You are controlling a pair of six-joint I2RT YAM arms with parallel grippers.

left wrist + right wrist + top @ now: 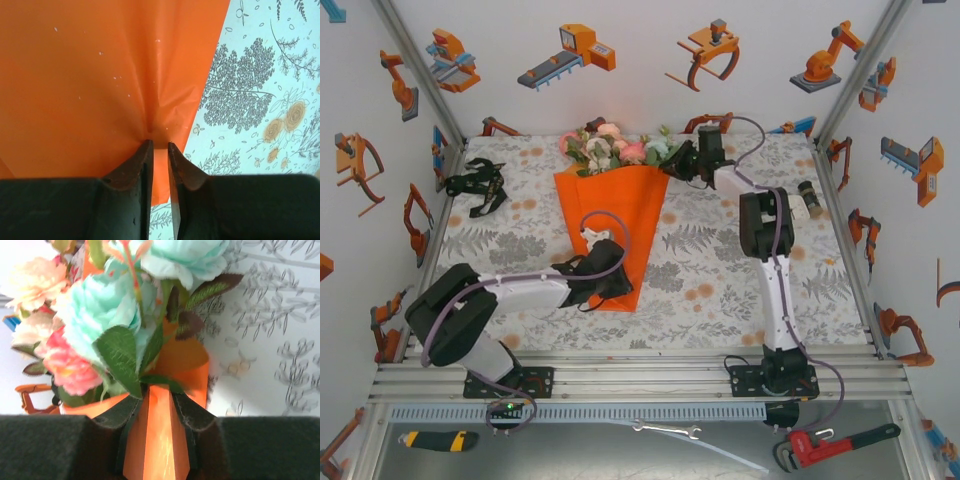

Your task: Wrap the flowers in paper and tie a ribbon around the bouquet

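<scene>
I see the paper (642, 200) is bright orange and has small white specks on it. The flowers (610, 148) are pink, white, cream and pale blue, and their leaves are green. The tablecloth (720, 262) is white with grey leaves and small orange roses printed all over. The ribbon (475, 187) is black. The walls (640, 95) are white with orange and grey robot pictures. The left arm (525, 293) and the right arm (778, 300) are white and black. The left gripper (159, 145) and the right gripper (157, 402) have dark, nearly black fingers. Close to me, a wrench (835, 443) is red and black, and a knife (438, 439) is yellow and black.
</scene>
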